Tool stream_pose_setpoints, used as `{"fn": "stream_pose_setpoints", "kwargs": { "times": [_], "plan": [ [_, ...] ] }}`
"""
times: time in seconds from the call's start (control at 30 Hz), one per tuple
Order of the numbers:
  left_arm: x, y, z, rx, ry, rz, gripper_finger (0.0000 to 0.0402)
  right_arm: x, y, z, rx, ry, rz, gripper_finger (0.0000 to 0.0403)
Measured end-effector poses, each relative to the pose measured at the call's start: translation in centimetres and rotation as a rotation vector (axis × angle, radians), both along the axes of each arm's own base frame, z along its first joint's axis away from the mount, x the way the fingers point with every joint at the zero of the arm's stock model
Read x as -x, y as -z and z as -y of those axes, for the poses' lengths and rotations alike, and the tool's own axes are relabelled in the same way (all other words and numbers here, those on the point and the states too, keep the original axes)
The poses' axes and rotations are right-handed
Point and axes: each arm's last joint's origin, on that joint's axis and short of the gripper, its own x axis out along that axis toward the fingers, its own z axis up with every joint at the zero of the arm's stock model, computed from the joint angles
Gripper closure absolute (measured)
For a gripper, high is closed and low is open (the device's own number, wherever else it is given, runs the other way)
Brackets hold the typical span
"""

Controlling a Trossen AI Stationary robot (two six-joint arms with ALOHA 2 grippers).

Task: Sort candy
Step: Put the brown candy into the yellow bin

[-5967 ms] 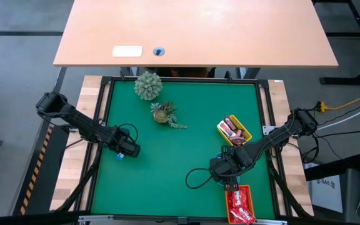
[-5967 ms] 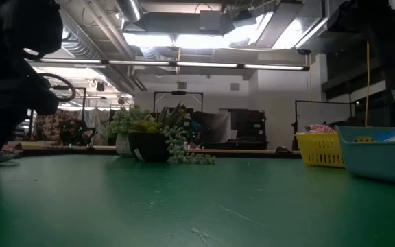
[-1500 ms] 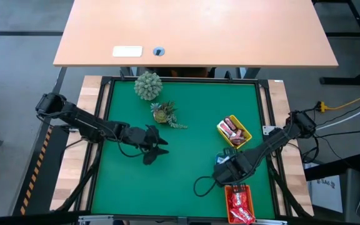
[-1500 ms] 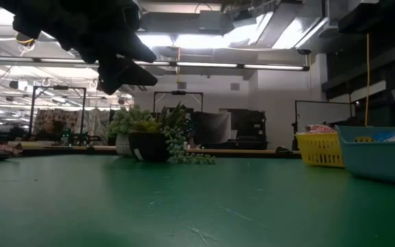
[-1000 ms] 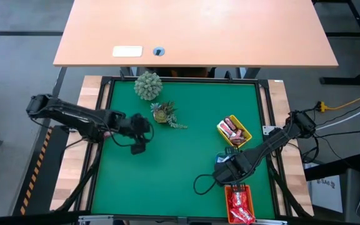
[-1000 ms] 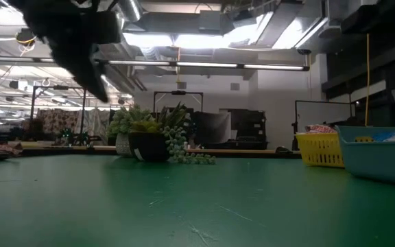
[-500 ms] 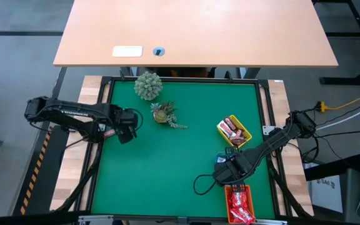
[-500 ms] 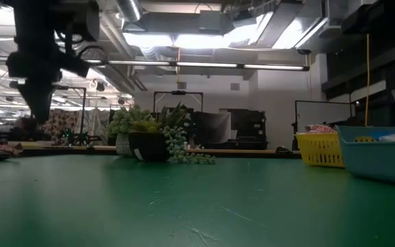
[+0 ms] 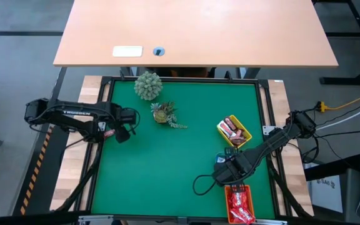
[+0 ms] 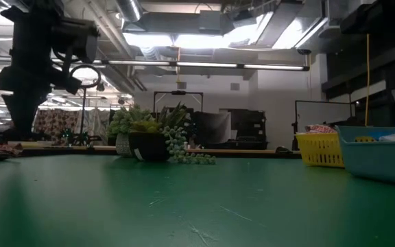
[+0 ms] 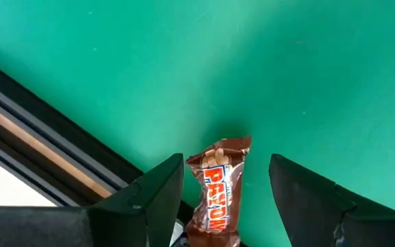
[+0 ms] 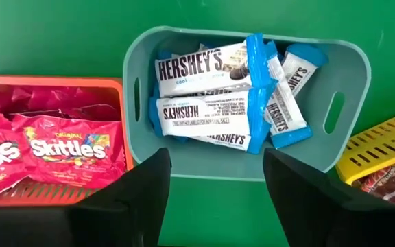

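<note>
1. High view: the left gripper is at the mat's left edge; the right gripper is over the bins.
2. Left wrist view: spread fingers, brown candy bar below them.
3. Right wrist view: spread fingers, blue candy in the teal bin just ahead.

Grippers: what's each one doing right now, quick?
Left gripper: fingers open above a brown candy bar.
Right gripper: open, empty, over the blue tray.

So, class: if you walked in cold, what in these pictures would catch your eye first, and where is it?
Probably the bright trays by the green mat's right edge: an orange tray of red Skittles packets beside a teal tray of blue-and-white Hershey's bars, below the right end effector, which is open. At the mat's left edge, a brown PayDay bar sits below the left end effector's open fingers.
</note>
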Motion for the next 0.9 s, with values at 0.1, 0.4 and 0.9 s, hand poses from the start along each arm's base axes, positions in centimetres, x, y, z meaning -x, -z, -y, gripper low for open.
{"fn": "stream_pose_setpoints", "kwargs": {
  "times": [0.1,0.4,0.9],
  "plan": [
    [0.2,0.0,-0.1,0.008,0.042,-0.029,0.0192,-0.1,0.0,-0.1,-0.008,0.000,0.012,0.0171],
    [0.2,0.8,-0.3,0.074,0.117,-0.144,0.0192,-0.3,0.0,-0.2,-0.022,0.000,0.032,0.0171],
    [-1.2,3.8,-1.4,0.179,0.102,-0.328,0.0192,-0.3,0.0,-0.2,-0.024,0.000,0.035,0.0171]
  ]
}}
